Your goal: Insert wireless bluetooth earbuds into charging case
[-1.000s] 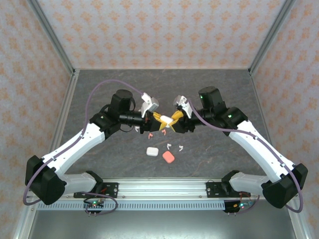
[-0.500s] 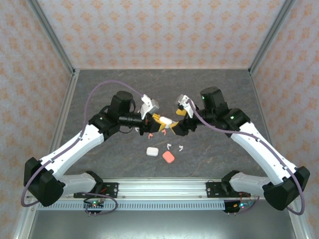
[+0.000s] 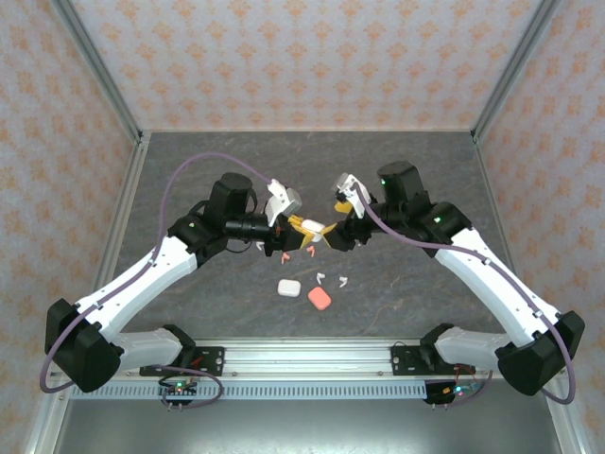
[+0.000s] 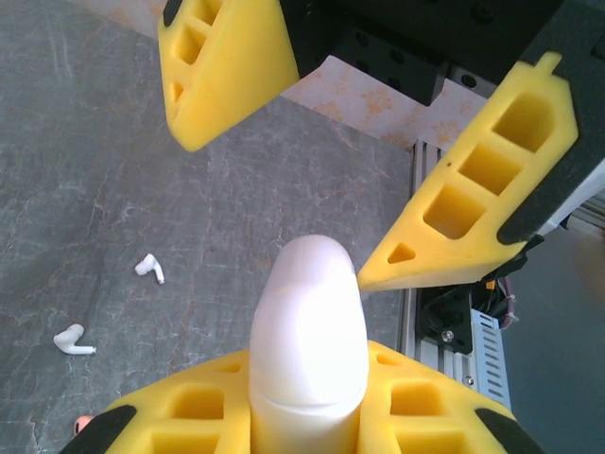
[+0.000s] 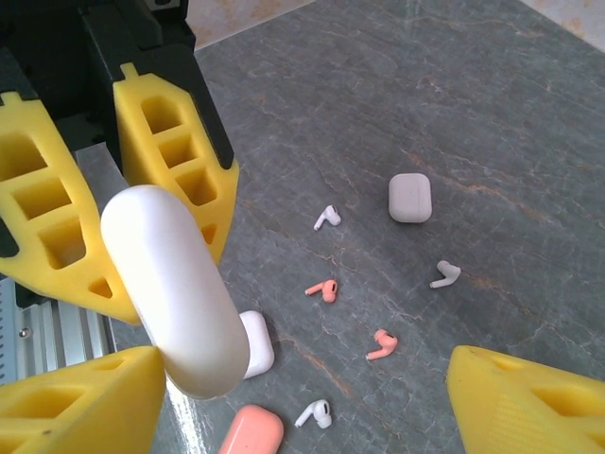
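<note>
My left gripper [image 3: 301,229] is shut on a white charging case [image 4: 307,331], held above the table with its rounded end pointing at the right arm. My right gripper [image 3: 333,233] stands open, its yellow fingers [image 4: 222,66] spread on either side of that end; the lower one's tip sits right at the case. The same case [image 5: 175,288] lies beside my right gripper's [image 5: 302,378] left finger. On the table below lie white earbuds [image 5: 327,217] [image 5: 445,274] [image 5: 314,413] and two pink earbuds [image 5: 323,288] [image 5: 382,344].
Loose on the grey table are a white case [image 5: 410,198], a second white case [image 5: 253,345] and a pink case [image 5: 251,432]. The last two lie near the front [image 3: 288,287] [image 3: 320,298]. Patterned walls enclose the table.
My right gripper, shut on the white case a second ago, has opened and let go, drawn back a little, then come close again. The left gripper still holds the case.
</note>
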`<action>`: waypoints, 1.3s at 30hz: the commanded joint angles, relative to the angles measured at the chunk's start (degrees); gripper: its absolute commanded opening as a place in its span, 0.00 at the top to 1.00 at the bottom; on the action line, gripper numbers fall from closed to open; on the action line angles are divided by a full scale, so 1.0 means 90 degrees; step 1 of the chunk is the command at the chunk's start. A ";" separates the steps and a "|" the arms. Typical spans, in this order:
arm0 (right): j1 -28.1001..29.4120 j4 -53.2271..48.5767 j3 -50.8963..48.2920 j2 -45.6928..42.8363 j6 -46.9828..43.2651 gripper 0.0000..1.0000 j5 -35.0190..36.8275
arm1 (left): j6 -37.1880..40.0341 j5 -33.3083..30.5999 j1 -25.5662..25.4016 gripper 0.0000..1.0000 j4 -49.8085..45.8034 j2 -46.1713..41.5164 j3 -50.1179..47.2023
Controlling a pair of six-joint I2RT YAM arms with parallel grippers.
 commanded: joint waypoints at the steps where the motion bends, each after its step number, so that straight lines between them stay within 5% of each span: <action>1: -0.0099 0.0261 0.0319 0.0039 0.0164 0.22 0.0455 | 0.0161 0.0161 -0.0118 1.00 -0.0135 -0.0120 0.0187; 16: -0.0263 0.0123 0.0478 0.0107 0.0401 0.22 0.0545 | 0.0190 -0.0134 -0.0128 1.00 -0.0159 -0.0138 0.0154; 26: -0.1321 0.0323 -0.0472 -0.0606 0.2481 0.28 0.0784 | -0.0072 -0.1048 -0.0137 1.00 0.0906 -0.0785 -0.0726; 39: -0.1326 0.0156 -0.1919 0.0535 0.3971 0.39 0.1853 | 0.0696 -0.1170 -0.0196 1.00 0.2011 -0.1573 -0.1569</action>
